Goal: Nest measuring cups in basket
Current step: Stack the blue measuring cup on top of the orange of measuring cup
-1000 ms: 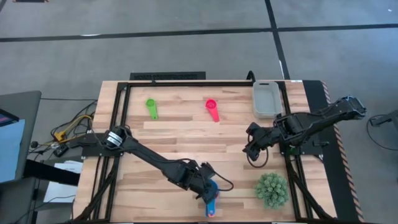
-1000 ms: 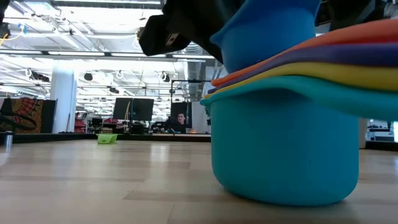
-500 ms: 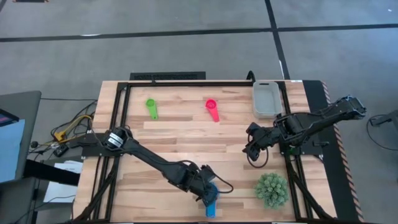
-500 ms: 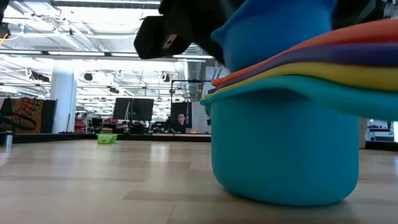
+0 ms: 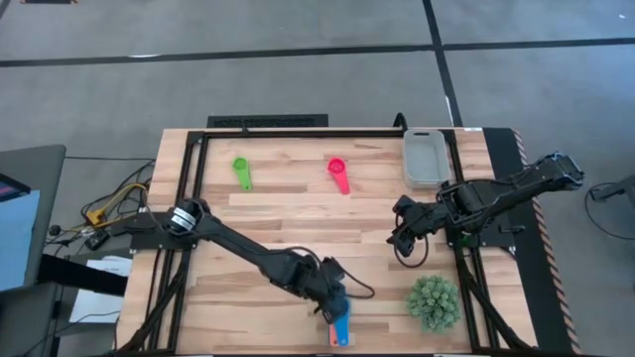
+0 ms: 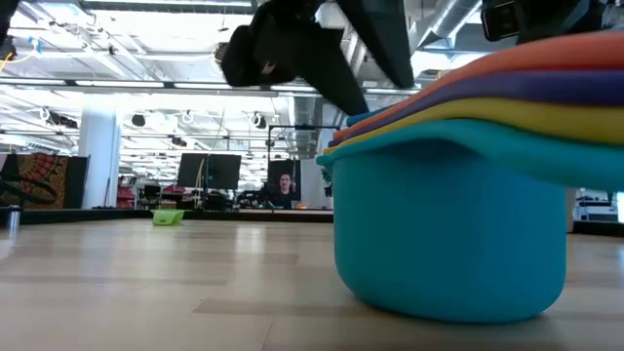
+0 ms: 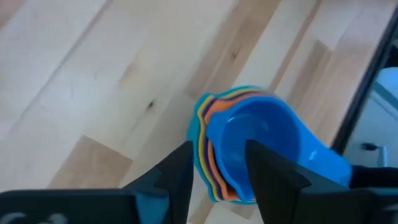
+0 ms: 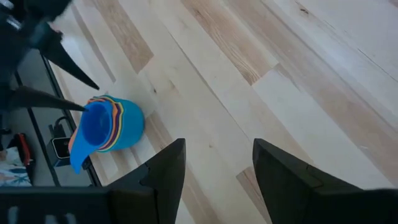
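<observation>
High view: your left gripper sits over the nested stack at the near edge of the tabletop; the green cup and pink cup lie loose at the far side, and the basket in the far right corner holds nothing I can see. The right gripper waits mid-tabletop near the spiky plant. Low view: the stack stands on the wood, dark fingers above it, not touching. Left wrist view: jaws apart, straddling the blue top cup without gripping; here too the release is clear. Right wrist view: jaws apart, nothing held. I'd say you've just nested one; next, fetch the green or pink cup.
</observation>
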